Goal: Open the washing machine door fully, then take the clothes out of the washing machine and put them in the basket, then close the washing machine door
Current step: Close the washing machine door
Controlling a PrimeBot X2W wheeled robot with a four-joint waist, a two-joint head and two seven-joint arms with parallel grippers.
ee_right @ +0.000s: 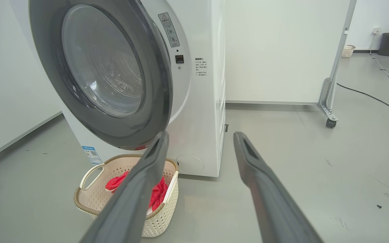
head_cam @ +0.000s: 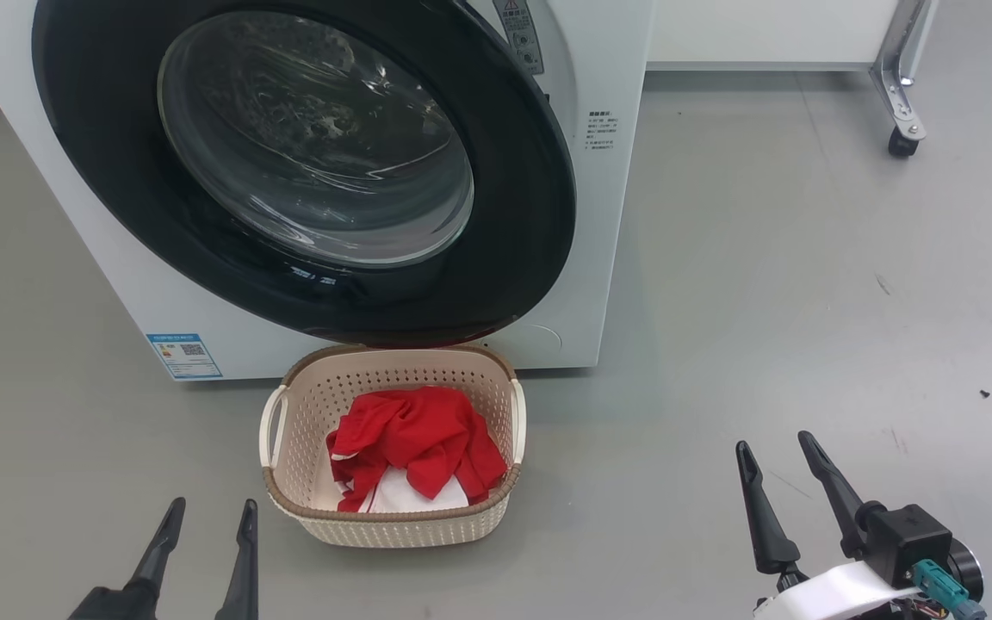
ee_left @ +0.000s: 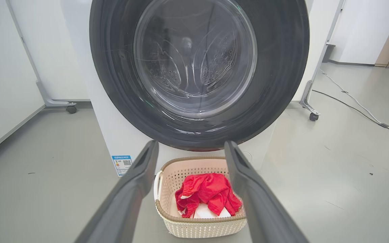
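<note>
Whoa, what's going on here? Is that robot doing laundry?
Yes, laundry. The red clothes lie in the basket on the floor before the washing machine. The left pincer and right pincer hang open and empty, touching nothing. The washing machine door looks nearly shut but not flush on its right edge, so closing it seems left to do.

basket on floor at 6-7 o'clock, right in frt of washing machine, under btm edge of door. clothes in basket. left tool 7 o'clock, right tool 5.
</note>
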